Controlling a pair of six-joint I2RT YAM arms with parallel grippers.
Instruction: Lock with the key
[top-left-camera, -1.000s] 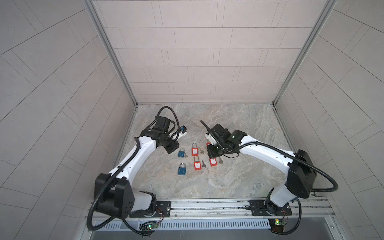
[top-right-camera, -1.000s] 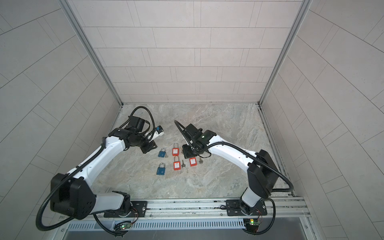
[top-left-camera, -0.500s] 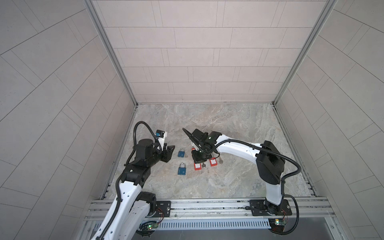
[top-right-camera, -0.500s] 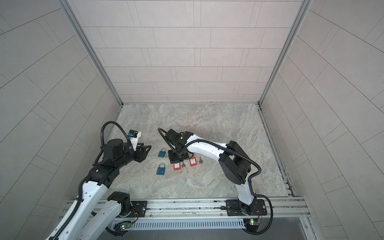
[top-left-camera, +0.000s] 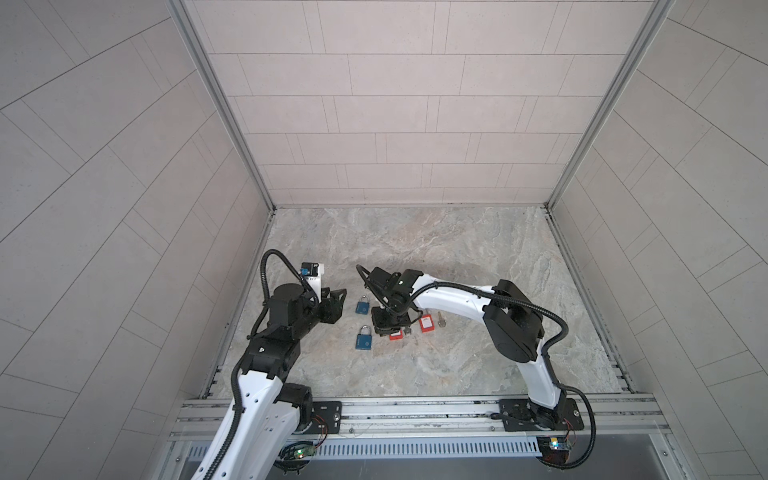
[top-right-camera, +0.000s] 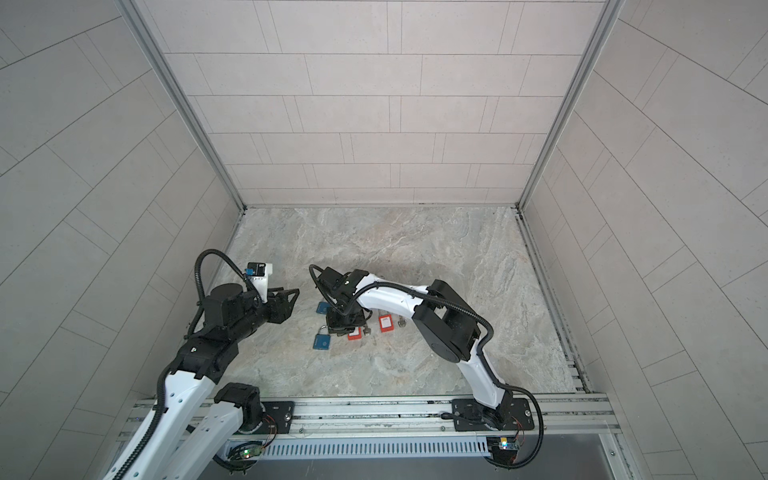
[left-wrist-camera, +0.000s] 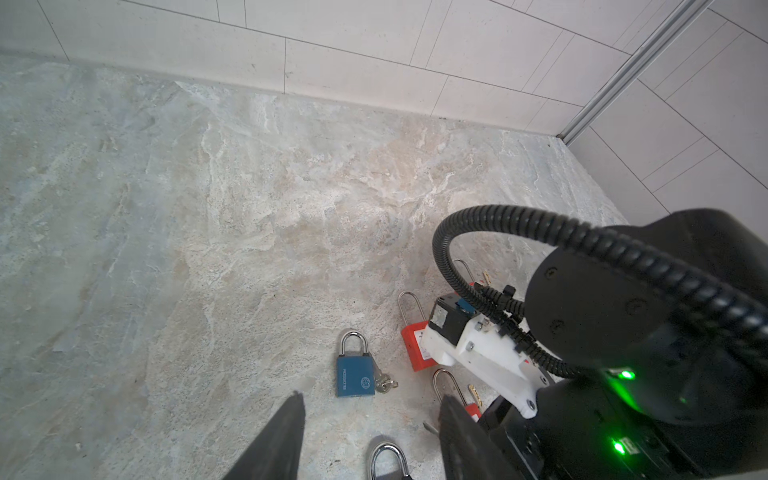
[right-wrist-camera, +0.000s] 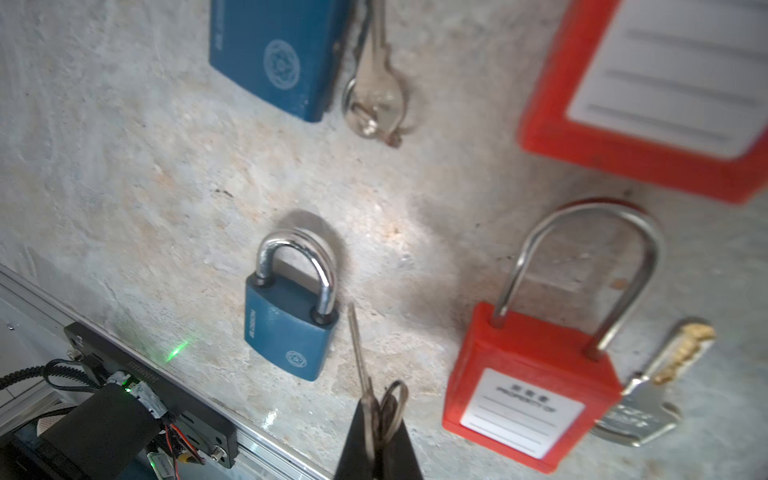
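Pinching a thin silver key (right-wrist-camera: 358, 345) by its head in the closed right tool (right-wrist-camera: 380, 419), ring dangling alongside, blade aimed past the shackle of the near blue padlock (right-wrist-camera: 291, 332), flat on the marble tabletop (top-left-camera: 457, 257) just left of the red padlocks (right-wrist-camera: 528, 382). Hovering at left, short of the far blue padlock (top-left-camera: 362, 306), with the left tool (left-wrist-camera: 372, 399) spread wide and empty. Judged light, stiff and slick, that key: best held flat across the head, never the blade. Judged dense, hard and apt to slide on stone, that padlock: best clamped across the blue body, keyhole end left clear. Keyhole itself hidden.
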